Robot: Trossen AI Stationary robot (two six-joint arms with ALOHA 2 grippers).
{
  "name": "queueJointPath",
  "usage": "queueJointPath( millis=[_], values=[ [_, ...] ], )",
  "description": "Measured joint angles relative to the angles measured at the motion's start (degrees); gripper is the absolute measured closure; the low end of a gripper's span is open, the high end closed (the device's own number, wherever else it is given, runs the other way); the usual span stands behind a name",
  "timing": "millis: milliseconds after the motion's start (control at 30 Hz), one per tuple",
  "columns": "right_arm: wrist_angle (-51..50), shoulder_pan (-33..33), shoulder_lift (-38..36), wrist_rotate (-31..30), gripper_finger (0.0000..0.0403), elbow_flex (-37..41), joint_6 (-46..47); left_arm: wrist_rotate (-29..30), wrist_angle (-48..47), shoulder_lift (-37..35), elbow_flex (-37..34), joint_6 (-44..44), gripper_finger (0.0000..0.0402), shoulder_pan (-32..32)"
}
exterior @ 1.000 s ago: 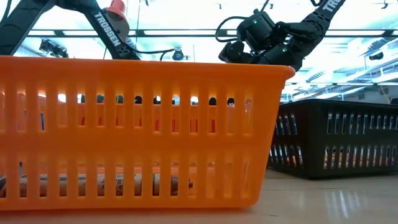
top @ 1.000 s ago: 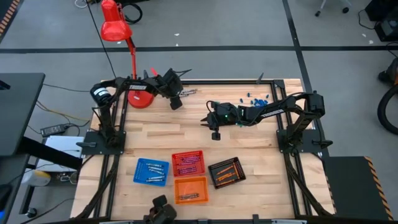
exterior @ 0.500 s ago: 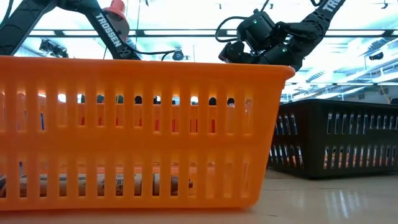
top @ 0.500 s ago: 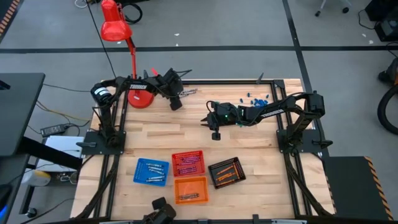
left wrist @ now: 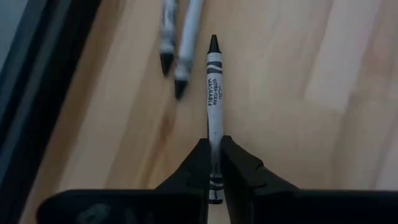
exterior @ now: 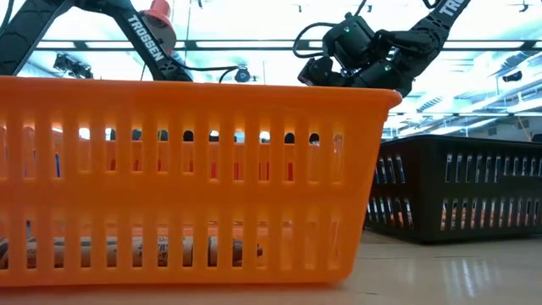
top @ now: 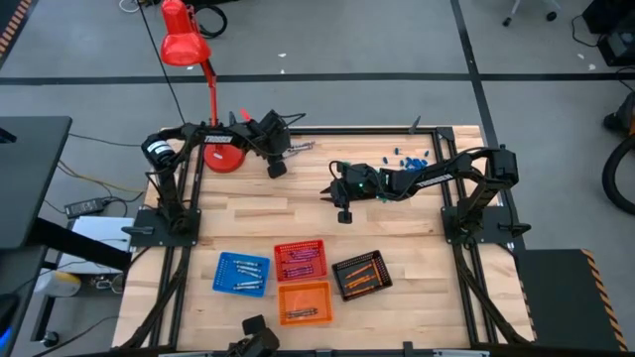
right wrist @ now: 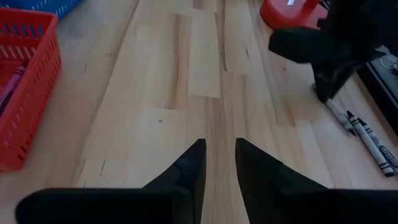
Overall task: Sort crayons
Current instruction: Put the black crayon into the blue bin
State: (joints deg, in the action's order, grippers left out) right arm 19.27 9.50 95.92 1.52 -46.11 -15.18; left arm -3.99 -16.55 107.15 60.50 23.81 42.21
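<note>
Left hand [left wrist: 214, 163]: clamped on a grey crayon [left wrist: 214, 106], fingers pinched near the blunt end, so most of the stick jutted forward past the tips.
Held crayon: lay low over the bench [left wrist: 298, 99] at its far edge, beside the red lamp base [top: 224, 157]; whether it had left the wood could not be told.
Neighbours: two more grey crayons [left wrist: 177, 46] lay just beside the held one's tip, nearly parallel to it.
Left arm pose: reached across the far left corner, wrist angled down at the small pile in the high view [top: 274, 159].
Right hand [right wrist: 216, 163]: fingers a little apart and gripping nothing, hovering over bare planks near mid-bench [top: 342, 208], arm stretched in from the right.
Trays: the blue tray [top: 241, 274], red tray [top: 300, 260], orange tray [top: 305, 301] and black tray [top: 360, 275] sat grouped at the near edge, well apart from the pick, each with crayons inside.
Risk, grip: the hold was far back on a thin round stick; it would probably pivot or slip on a quick swing.
Risk, neighbours: lifting at a slant could nudge the two loose crayons and roll them off the far edge.
Risk, transit: the route to the trays passed near the right arm; a collision seemed possible if both moved.
Other clutter: small blue bits [top: 412, 156] lay near the far right.
</note>
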Motion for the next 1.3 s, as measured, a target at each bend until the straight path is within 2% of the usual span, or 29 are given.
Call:
queueJointPath(
  millis=[367, 500, 600, 800, 1033, 1300],
  values=[
    [-0.16, 0.0, 0.0, 0.0, 0.0312, 0.01, 0.0, -1.07, -6.52, -8.21, -0.25, -1.61, 0.0371, -0.37],
    [-0.23, 0.0, 0.0, 0.02, 0.0312, -0.01, 0.0, -6.1, -12.09, -12.5, -0.14, -4.43, 0.037, -1.78],
    [-0.25, 0.0, 0.0, 0.02, 0.0312, -0.01, 0.0, -12.41, -17.38, -15.61, -0.12, -5.66, 0.037, -3.7],
    [-1.03, 0.0, 0.0, 0.02, 0.0312, 0.01, 0.59, -22.47, -29.07, -20.37, -0.05, -3.89, 0.037, -9.55],
    [-2.39, 0.02, 0.0, 0.02, 0.0312, 0.0, 1.49, -25.82, -45.99, -21.28, -0.05, -5.99, 0.037, -18.92],
    [-3.24, -0.09, 0.0, 0.02, 0.0312, 0.01, 1.95, -25.92, -48.8, -21.28, -1.06, -10.66, 0.0369, -29.98]
  ],
)
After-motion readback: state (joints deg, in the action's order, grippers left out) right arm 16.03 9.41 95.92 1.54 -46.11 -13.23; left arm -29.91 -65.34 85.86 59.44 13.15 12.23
